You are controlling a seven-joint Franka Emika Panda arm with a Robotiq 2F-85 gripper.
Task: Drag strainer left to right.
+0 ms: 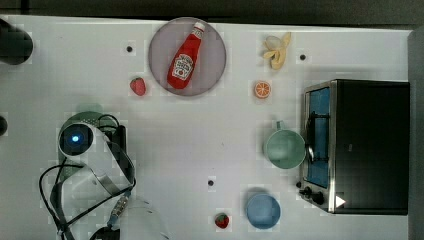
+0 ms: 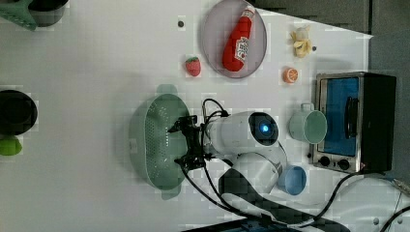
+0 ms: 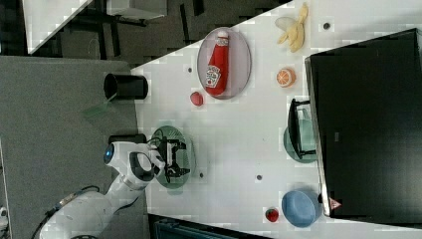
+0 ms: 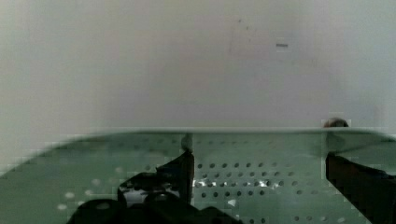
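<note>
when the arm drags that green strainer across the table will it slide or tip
The strainer is a wide, shallow bowl, so it probably slides rather than tips. Thin perforated plastic suggests it is light and may skid or swivel on the smooth white table. The open gripper sits inside it.

The strainer looks like matt, pale green plastic, its wall pierced by rows of small holes. The table is smooth, matt white. The arm's shell is glossy white plastic, and its fingers are matt black. Near the table's edge, the toaster oven has a shiny metal front frame and a dull black casing. The ketchup bottle is glossy red plastic on a smooth grey plate.
</note>
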